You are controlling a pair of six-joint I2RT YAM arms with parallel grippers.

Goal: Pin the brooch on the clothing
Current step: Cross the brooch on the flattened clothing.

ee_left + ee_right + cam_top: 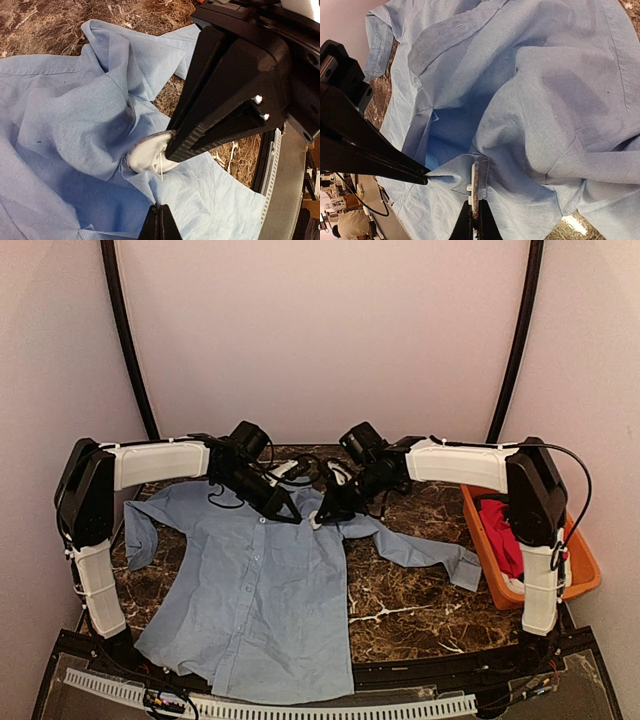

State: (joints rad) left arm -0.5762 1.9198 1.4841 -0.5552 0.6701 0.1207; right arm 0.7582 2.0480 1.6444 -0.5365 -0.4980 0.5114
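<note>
The light blue shirt (pixel 250 580) lies spread on the marble table, collar at the far side. My left gripper (pixel 287 512) is shut on a raised fold of its cloth near the collar; in the left wrist view the fingertips (pixel 159 212) pinch the fold (pixel 150 190). My right gripper (pixel 325 510) is shut on the white brooch (pixel 315 521), seen edge on in the right wrist view (pixel 475 175). The brooch (pixel 147 155) rests against the fold, its thin pin (pixel 161 169) pointing down at the cloth just above my left fingertips. The two grippers are almost touching.
An orange basket (pixel 585 575) holding a red garment (pixel 500 535) stands at the table's right edge. The shirt's right sleeve (pixel 420 550) stretches toward it. Dark marble table (pixel 420 600) shows at the right front. Black frame poles (pixel 130 340) rise at the back.
</note>
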